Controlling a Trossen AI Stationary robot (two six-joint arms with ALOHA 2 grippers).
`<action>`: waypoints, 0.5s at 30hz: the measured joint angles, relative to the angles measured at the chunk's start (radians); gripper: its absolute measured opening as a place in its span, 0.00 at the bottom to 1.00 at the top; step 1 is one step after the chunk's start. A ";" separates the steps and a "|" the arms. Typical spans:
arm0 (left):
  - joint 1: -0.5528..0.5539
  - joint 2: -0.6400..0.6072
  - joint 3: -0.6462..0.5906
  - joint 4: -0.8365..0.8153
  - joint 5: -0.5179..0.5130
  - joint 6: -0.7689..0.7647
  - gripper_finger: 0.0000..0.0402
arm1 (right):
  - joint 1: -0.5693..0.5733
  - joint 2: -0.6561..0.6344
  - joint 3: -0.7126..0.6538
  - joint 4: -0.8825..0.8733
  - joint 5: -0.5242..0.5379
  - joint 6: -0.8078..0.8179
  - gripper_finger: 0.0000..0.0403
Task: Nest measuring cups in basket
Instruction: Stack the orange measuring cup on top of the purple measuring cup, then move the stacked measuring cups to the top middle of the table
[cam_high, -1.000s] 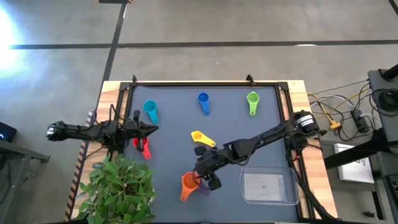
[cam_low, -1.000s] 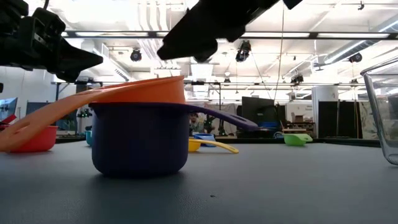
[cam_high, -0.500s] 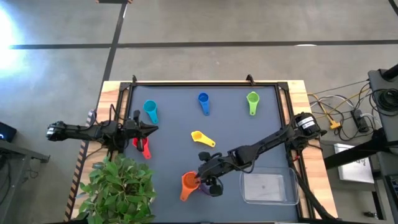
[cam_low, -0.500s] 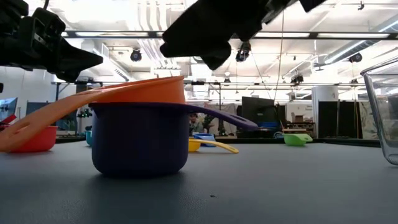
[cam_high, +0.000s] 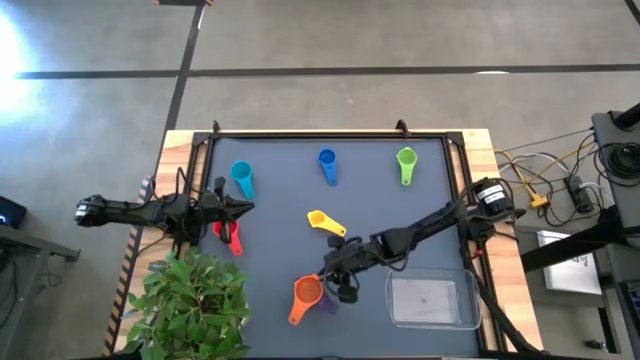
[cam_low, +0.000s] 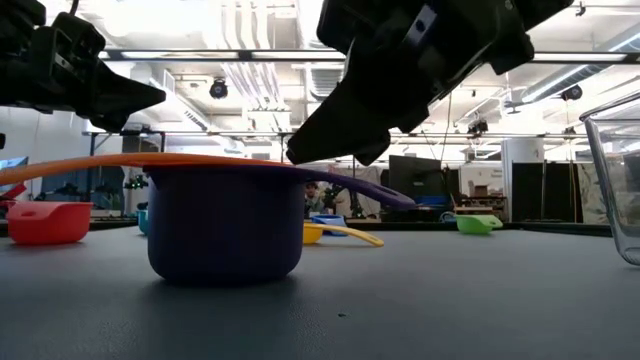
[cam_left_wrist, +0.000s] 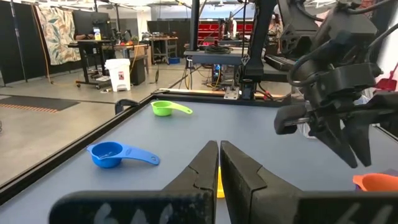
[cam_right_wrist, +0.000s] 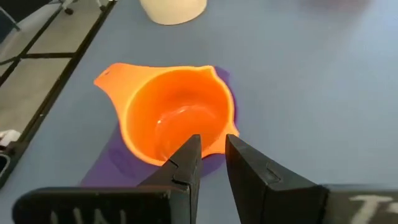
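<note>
The orange cup (cam_high: 307, 291) sits level inside the purple cup (cam_low: 225, 225) near the table's near edge, its rim (cam_low: 200, 160) lying flat on the purple one. My right gripper (cam_high: 325, 282) is down on it with its fingers nearly shut. The clear basket (cam_high: 432, 302) lies right of them. Teal (cam_high: 242, 176), blue (cam_high: 327, 160), green (cam_high: 405, 160), yellow (cam_high: 320, 219) and red (cam_high: 228, 235) cups rest on their bases apart. My left gripper (cam_high: 250, 208) hovers shut near the red cup. My right gripper presses its nearly shut fingertips (cam_right_wrist: 196, 142) on the orange cup's rim (cam_right_wrist: 213, 151), on the side away from its handle (cam_right_wrist: 107, 78). The fingers slant down from the table's right side. The cup sits level, seated in the purple cup, which stands on the table.
A potted plant (cam_high: 190, 300) overhangs the table's near left corner. A raised dark frame (cam_high: 330, 135) runs along the table's edges. The purple cup's handle (cam_low: 370, 190) sticks out toward the right, under my right gripper. Bare mat lies between the yellow cup and the basket.
My right gripper has come down from above the stacked cups onto the orange cup's rim. The orange cup, which lay tilted with its handle end low, has dropped level into the purple cup. The purple cup has stayed in place.
</note>
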 joint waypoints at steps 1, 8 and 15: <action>0.000 0.000 0.000 0.000 0.000 0.000 0.00 | 0.000 0.000 0.005 -0.007 -0.001 0.000 0.16; 0.000 0.000 0.000 0.000 0.000 0.000 0.00 | 0.018 -0.003 0.012 -0.030 -0.038 0.069 0.17; 0.000 0.000 0.000 0.000 0.000 0.000 0.00 | 0.043 -0.005 0.025 -0.101 -0.044 0.060 0.31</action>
